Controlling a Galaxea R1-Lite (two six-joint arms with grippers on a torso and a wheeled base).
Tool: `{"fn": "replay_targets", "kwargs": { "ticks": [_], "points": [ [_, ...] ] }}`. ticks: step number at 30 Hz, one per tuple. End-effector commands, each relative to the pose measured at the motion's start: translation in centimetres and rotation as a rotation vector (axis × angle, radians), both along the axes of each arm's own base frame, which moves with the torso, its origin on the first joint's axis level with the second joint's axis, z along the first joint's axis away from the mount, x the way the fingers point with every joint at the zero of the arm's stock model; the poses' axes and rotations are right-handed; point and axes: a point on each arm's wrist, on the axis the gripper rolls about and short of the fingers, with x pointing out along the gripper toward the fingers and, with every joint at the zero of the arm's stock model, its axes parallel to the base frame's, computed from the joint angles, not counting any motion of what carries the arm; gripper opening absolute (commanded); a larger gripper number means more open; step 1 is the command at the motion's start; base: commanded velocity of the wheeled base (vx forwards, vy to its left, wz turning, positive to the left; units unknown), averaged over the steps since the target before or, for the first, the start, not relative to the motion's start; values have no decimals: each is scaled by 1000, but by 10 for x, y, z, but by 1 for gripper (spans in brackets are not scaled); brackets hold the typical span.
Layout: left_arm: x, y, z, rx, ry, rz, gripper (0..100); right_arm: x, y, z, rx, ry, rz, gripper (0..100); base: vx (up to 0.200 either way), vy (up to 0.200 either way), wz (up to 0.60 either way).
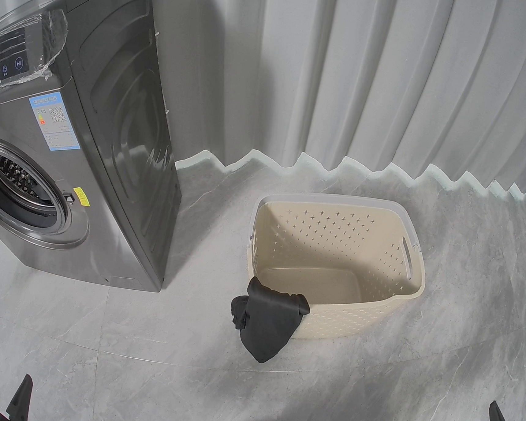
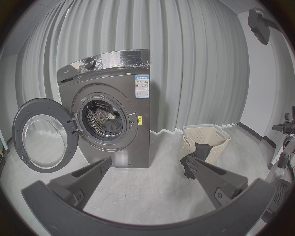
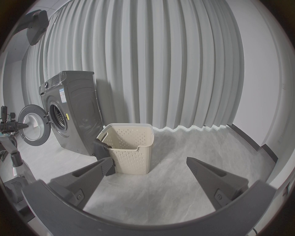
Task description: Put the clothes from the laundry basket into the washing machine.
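In the head view a dark grey front-loading washing machine [image 1: 97, 143] fills the upper left of the frame, standing on a pale grey marbled floor [image 1: 200, 356]; its round glass-windowed door [image 2: 44, 135] is swung wide open, and a dark piece of clothing [image 2: 113, 126] lies inside the steel drum. A cream perforated plastic laundry basket [image 1: 351, 318] stands right of centre, apart from the machine; a black crumpled garment [image 1: 267, 322] is draped over the basket's near left corner, most of it hanging down the outside wall toward the floor. A white pleated curtain [image 1: 380, 78] hangs across the back. The left gripper [image 1: 3, 363] sits at the lower left corner of the frame, its fingers spread apart and holding nothing; its wrist view shows the same wide gap [image 2: 148, 160]. The right gripper [image 1: 513, 393] is at the lower right corner, likewise parted and unladen [image 3: 149, 159]; both are well apart from the basket.
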Motion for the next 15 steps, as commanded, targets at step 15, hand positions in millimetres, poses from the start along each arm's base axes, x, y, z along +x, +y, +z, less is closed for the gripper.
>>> {"fn": "replay_targets", "kwargs": {
  "ticks": [15],
  "points": [
    [0,0,-4,0,1,1,100,-22,0,87,17,-326,11,100,0,0,0]
  ]
}}
